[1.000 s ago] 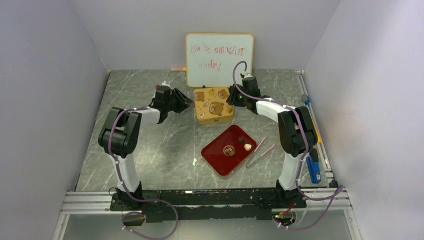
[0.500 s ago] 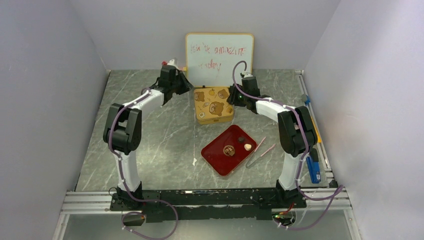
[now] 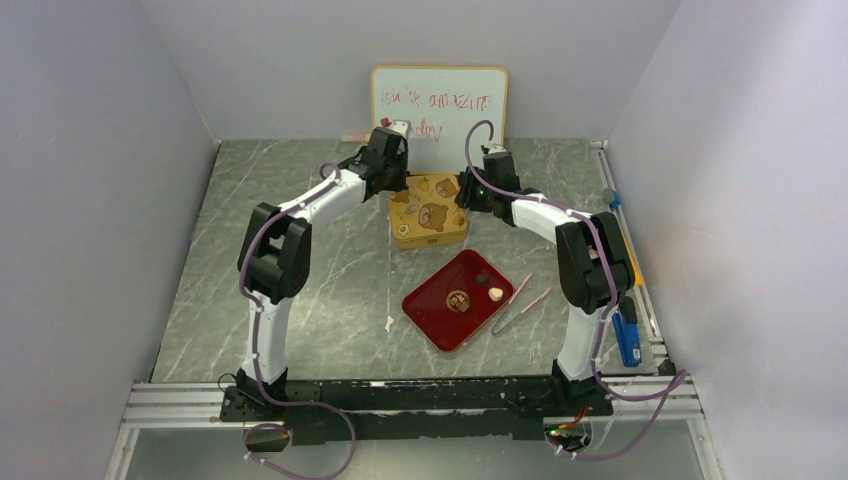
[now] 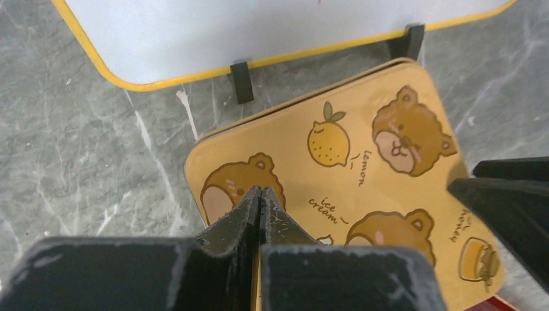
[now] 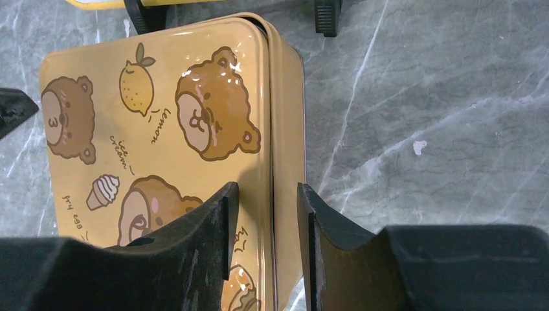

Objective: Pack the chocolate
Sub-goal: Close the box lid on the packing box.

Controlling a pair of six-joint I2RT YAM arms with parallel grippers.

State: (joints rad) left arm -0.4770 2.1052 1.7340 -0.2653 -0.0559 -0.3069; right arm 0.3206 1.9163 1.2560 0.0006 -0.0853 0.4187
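Three pieces of chocolate [image 3: 459, 300] lie on a red tray [image 3: 430, 315] in the middle of the table: one round and patterned, one dark, one cream. Behind the tray stands a yellow bear-print tin [image 3: 430, 212] with its lid on. My left gripper [image 4: 260, 194] is shut on nothing, its tips over the lid's back left corner [image 4: 362, 168]. My right gripper [image 5: 268, 194] is open, one finger over the lid [image 5: 162, 116] and the other outside the tin's right wall. In the top view the left gripper [image 3: 392, 168] and right gripper [image 3: 468, 197] flank the tin.
A whiteboard [image 3: 438, 118] with red writing stands just behind the tin, its feet close to the tin's back edge. Pink tweezers [image 3: 520, 300] lie right of the red tray. A blue object [image 3: 626, 340] rests by the right rail.
My left arm has swung right from beside the tin to over its back left corner, and its jaws have closed. The right arm, tin and tray have not moved.
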